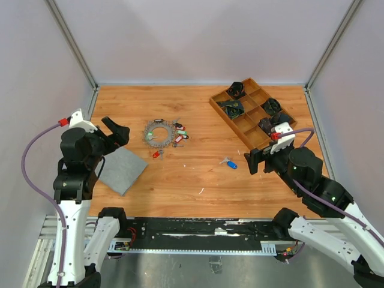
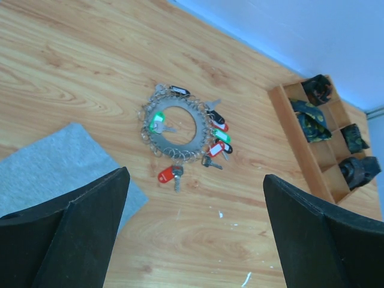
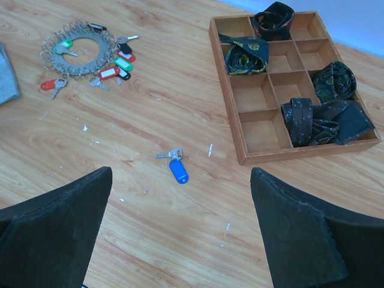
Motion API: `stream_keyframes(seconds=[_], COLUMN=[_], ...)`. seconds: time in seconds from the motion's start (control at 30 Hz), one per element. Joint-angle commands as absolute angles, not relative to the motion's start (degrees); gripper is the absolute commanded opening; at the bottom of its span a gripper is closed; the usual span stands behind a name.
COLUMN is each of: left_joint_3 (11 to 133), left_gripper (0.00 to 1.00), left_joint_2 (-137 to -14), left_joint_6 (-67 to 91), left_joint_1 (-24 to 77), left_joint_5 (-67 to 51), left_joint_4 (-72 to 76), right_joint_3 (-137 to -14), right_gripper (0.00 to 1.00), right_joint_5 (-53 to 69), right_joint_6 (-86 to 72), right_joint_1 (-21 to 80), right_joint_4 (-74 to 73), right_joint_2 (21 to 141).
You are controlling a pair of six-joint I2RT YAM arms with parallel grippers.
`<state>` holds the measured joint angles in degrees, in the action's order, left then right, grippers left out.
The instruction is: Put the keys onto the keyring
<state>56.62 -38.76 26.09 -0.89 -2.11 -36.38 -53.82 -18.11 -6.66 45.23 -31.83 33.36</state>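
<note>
The keyring [image 1: 158, 132] lies flat on the table, a silver ring with small loops and several tagged keys around it; it also shows in the left wrist view [image 2: 176, 128] and the right wrist view [image 3: 78, 49]. A key with a red tag [image 1: 156, 154] lies just below the ring [image 2: 167, 174]. A key with a blue tag [image 1: 230, 163] lies alone mid-table [image 3: 177, 170]. My left gripper [image 1: 115, 131] is open and empty, left of the ring. My right gripper [image 1: 254, 159] is open and empty, right of the blue-tagged key.
A grey mat [image 1: 123, 169] lies at the left under my left arm. A wooden compartment tray [image 1: 247, 123] with dark rolled items stands at the back right. White flecks dot the wooden table.
</note>
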Motion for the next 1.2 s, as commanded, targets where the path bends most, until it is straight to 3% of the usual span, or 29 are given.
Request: stream_keyframes(seconds=[0.0, 0.83, 1.17], left_joint_3=[59.5, 59.6, 59.2], left_gripper=[1.0, 1.0, 1.0], left_joint_2=[-37.1, -34.1, -34.1], left_joint_6=[30.3, 34.2, 31.7], left_joint_1=[-0.9, -0.9, -0.9], left_joint_5=[-5.3, -7.1, -6.3], left_joint_4=[-37.7, -34.3, -35.4], right_joint_3=[-52.1, -49.8, -54.6], right_gripper=[0.98, 0.98, 0.98], right_joint_5=[-19.8, -17.4, -13.9], right_joint_6=[-5.2, -7.6, -7.7], right_joint_1=[45.3, 45.3, 45.3], right_joint_4=[-31.9, -30.3, -27.4], right_joint_2=[33.4, 35.3, 49.8])
